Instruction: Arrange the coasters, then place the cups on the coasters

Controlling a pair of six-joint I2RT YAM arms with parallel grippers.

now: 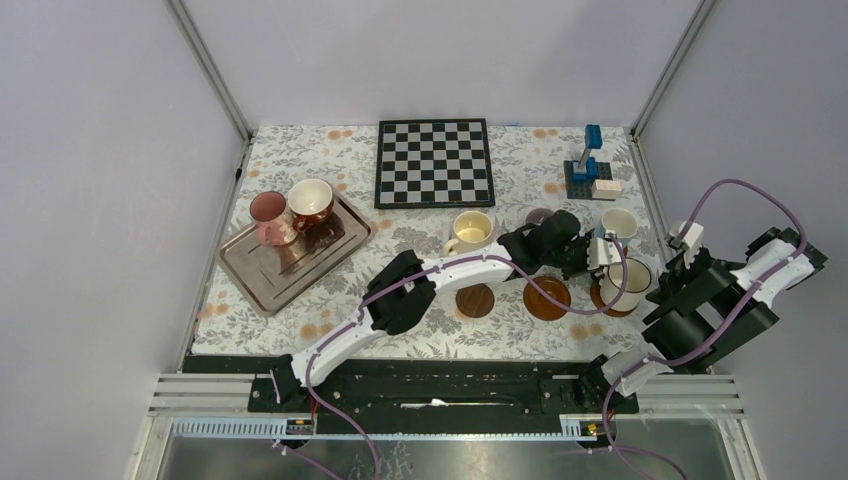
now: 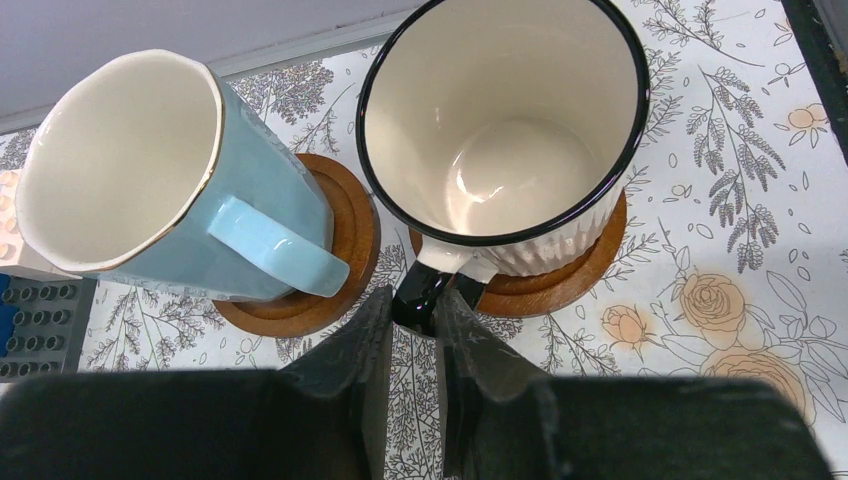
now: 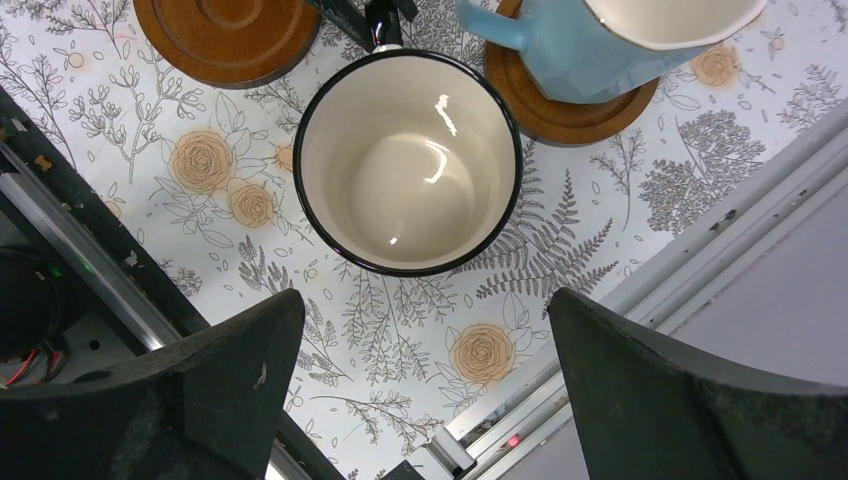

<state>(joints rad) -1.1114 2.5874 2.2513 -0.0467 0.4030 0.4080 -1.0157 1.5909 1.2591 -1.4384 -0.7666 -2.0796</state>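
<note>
Left wrist view: left gripper (image 2: 413, 318) clenched on the handle (image 2: 424, 288) of the white mug (image 2: 500, 130) seated on a coaster (image 2: 572, 275); right gripper (image 3: 420, 305), jaws spread, faces it.

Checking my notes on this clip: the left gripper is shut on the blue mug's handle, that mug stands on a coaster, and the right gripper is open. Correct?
Wrong mug. The left wrist view shows the left gripper shut on the handle of the white mug with the black rim, not the blue mug. The white mug stands on a coaster, and the right gripper is open.
</note>
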